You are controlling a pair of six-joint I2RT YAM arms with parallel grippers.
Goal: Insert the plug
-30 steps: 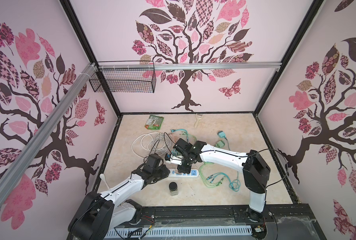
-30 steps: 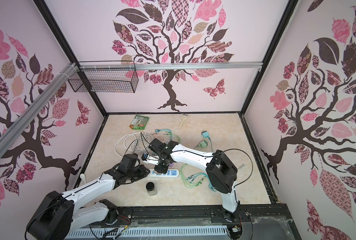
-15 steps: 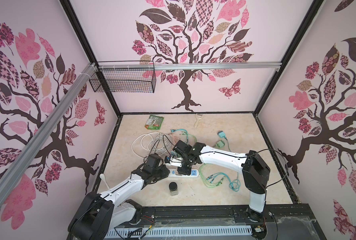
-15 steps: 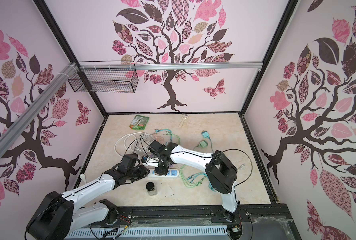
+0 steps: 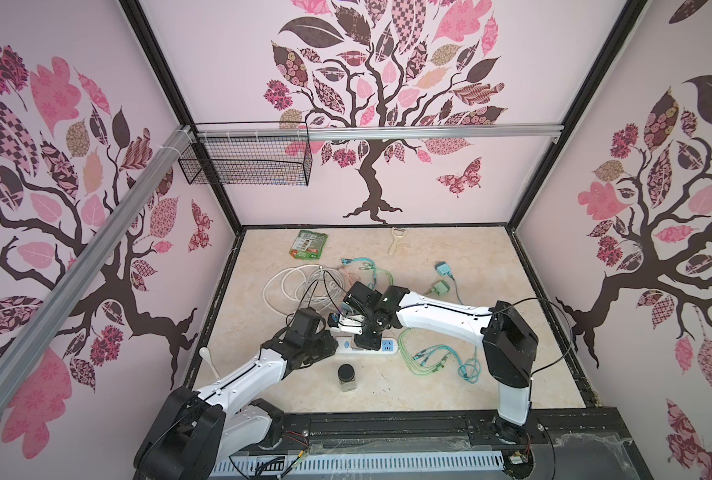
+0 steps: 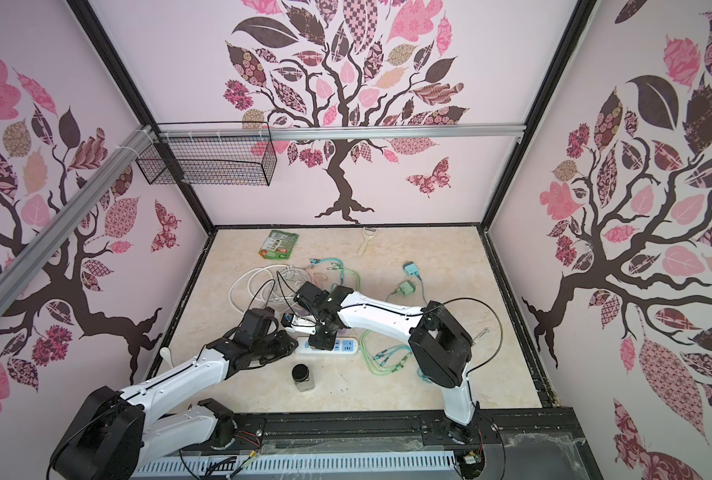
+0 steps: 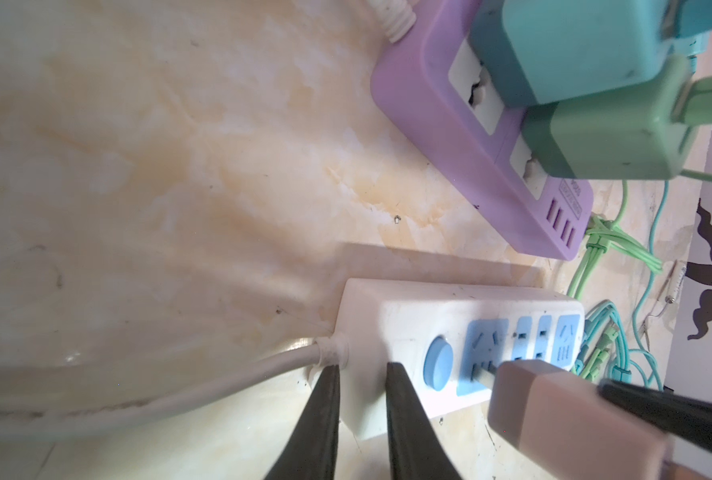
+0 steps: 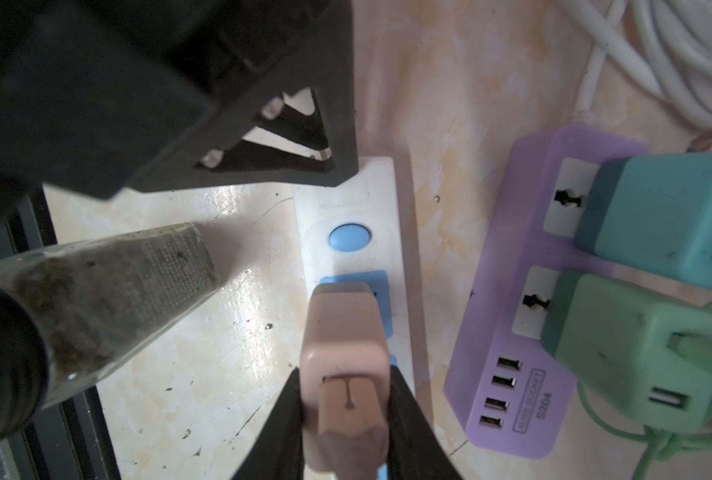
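Plug (image 8: 342, 332) inside right gripper (image 8: 345, 372) (over strip (image 8: 346, 199))

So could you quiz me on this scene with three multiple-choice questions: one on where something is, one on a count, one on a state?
1. The pink plug is at: A the white power strip; B the wire basket; C the green packet.
2. Adapters plugged into the purple power strip: A one; B two; C four.
3. The right end effector is: A open; B shut on the jar; C shut on the pink plug.
Key: 1 A, its prongs meet a blue socket there. 2 B, one teal adapter, one green adapter. 3 C, its fingers squeeze the plug's sides.
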